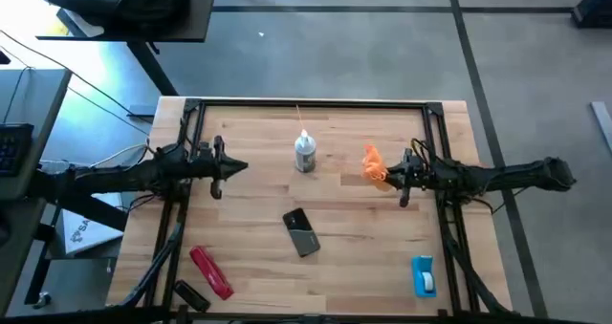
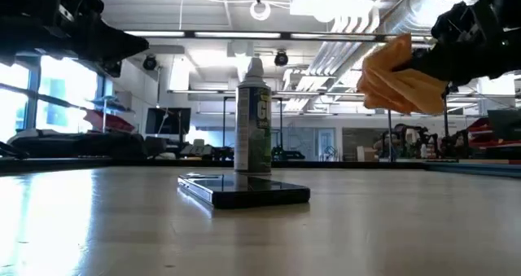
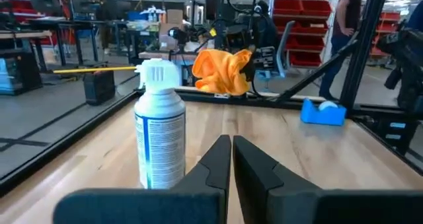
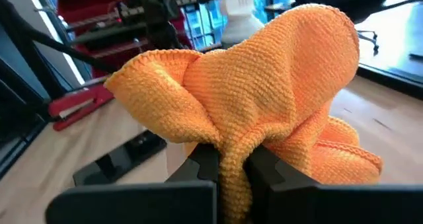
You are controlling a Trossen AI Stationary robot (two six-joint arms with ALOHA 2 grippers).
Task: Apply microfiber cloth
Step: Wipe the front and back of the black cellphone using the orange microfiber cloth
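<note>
2 arms reach in over the desk (image 1: pixel 258 267) from opposite sides. The right gripper (image 4: pixel 225 159) is clenched on the cloth (image 1: pixel 373 164), with the orange fabric pinched between its fingers (image 4: pixel 268 168) and bunched up and over them. In the low view the cloth (image 2: pixel 400 76) hangs in the air, well above the desk surface and touching nothing else. From above it sits right of the spray can (image 1: pixel 304 153), apart from it, toward the desk's right half.

The left gripper (image 3: pixel 231 151) is empty, its fingers (image 3: pixel 215 164) pressed together with only a thin slit between them. It hovers on the desk's left side, pointing toward the can (image 3: pixel 158 128), which stands upright near the desk's middle.

1 black phone (image 1: pixel 302 232) lies flat on the desk, nearer the front edge than the can and well apart from the cloth. In the low view the phone (image 2: pixel 244 190) lies in front of the can.

1 red tool (image 1: pixel 210 270) lies near the front left corner, with a small dark object (image 1: pixel 190 294) just beside it. 1 blue tape dispenser (image 1: pixel 424 275) sits near the front right.
</note>
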